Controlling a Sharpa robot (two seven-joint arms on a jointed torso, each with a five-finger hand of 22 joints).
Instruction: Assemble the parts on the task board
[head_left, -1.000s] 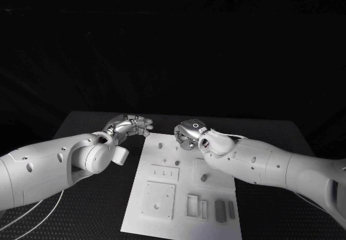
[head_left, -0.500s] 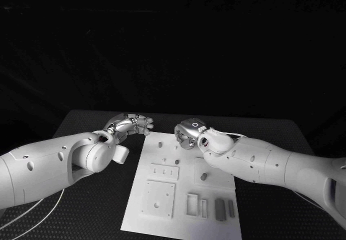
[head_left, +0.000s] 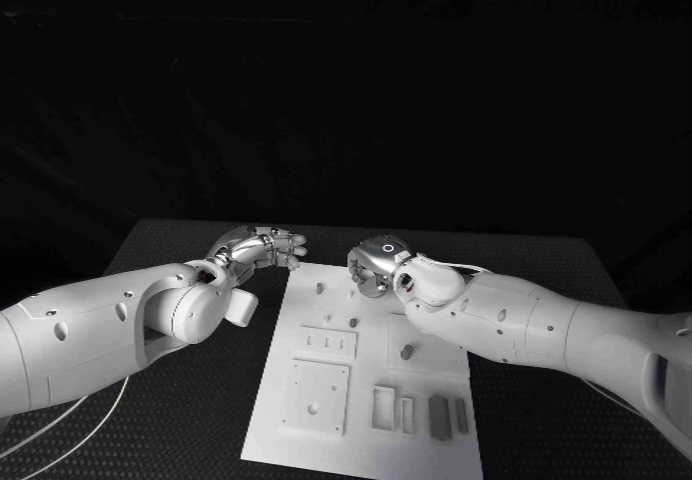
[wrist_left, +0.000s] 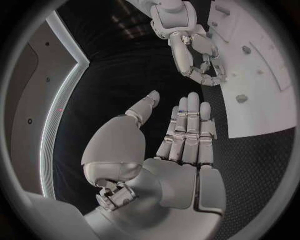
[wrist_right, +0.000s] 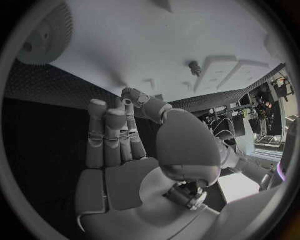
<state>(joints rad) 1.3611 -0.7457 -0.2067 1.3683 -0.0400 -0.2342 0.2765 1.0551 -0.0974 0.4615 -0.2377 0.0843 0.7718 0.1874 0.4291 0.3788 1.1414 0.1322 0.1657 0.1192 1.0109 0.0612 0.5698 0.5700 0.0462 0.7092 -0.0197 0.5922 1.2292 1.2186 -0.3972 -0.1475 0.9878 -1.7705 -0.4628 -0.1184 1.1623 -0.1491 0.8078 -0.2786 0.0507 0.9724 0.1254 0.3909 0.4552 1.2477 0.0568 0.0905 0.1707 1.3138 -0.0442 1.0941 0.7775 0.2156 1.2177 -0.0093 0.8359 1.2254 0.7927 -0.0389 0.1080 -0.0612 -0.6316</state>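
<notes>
white task board lies under two robot hands, left open and empty, right curled in a pinch.

task board lies mid-table; parts on its near right (both hands beyond).

Dim scene, black surroundings; white surfaces bright; wrist views fisheye-bent at rim.
</notes>
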